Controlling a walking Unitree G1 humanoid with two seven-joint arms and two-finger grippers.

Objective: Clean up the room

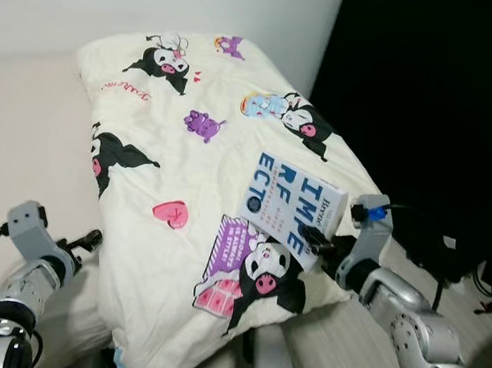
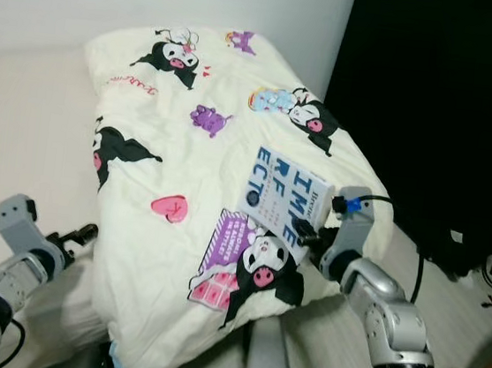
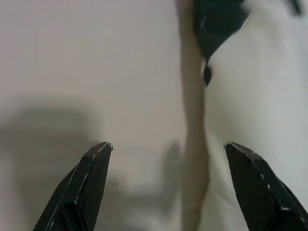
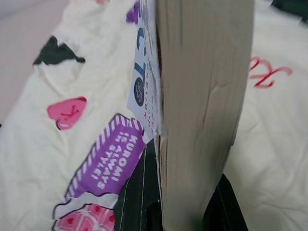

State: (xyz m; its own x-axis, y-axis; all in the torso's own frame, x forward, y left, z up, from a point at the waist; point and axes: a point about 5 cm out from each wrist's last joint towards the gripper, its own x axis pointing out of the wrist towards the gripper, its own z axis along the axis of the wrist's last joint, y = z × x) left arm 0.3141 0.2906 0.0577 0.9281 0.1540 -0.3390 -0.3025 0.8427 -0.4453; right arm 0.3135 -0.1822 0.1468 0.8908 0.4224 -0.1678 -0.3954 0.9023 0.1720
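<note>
Lifting a book (image 1: 291, 209) off the pillow (image 1: 180, 141).
Right hand (image 1: 318, 242) clamped on its edge (for carrying away, presumably); left hand (image 3: 168, 187) spread, idle.

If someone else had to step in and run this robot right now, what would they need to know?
Right gripper: shut on the book, holding it by one edge above the cartoon-print pillow.
Left gripper: fingers open, holding nothing, hovering at the pillow's left edge over the beige bed.
Done: the book is picked up.
Left: the book is not yet put away; the pictures do not show where it belongs. The pillow lies at an angle and may need straightening.
</note>
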